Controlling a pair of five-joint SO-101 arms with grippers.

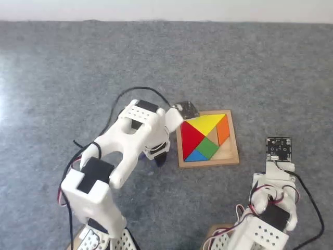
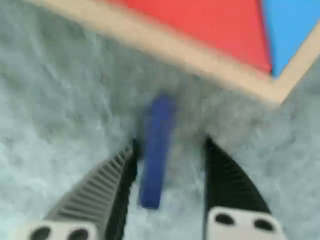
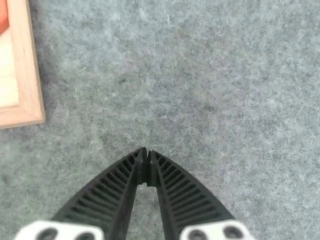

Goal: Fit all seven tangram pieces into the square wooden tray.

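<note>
Tangram set, near to far. A dark blue piece (image 2: 156,150) is standing on edge on the grey carpet (image 1: 78,62), just outside the left rim of the tray (image 1: 235,152). The left gripper (image 2: 170,144) is hanging low over it, jaws released and straddling the piece. One finger is sitting right beside the piece and the other is standing apart from it. Blur is hiding whether the nearer finger is touching.

The right gripper (image 3: 143,150) is hovering over bare carpet near the tray's near-right corner, jaws clenched tip to tip.

Farther out, the tray is lying flat on the carpet, ahead of the right arm (image 1: 270,213) and just right of the left arm (image 1: 130,135).

Five pieces are lying inside it:
- A red triangle (image 1: 190,138) is sitting against the left side.
- A yellow triangle (image 1: 208,124) is sitting along the far side.
- An orange piece (image 1: 223,130) is sitting at the right.
- A green piece (image 1: 208,147) is sitting towards the near middle.
- A light blue triangle (image 1: 196,155) is sitting at the near-left corner.

Bare wood is showing in the near-right part of the tray.

Beyond that, the carpet is running fuzzy and mottled across the whole table. It is ending at a white strip (image 1: 166,9) along the far edge.
</note>
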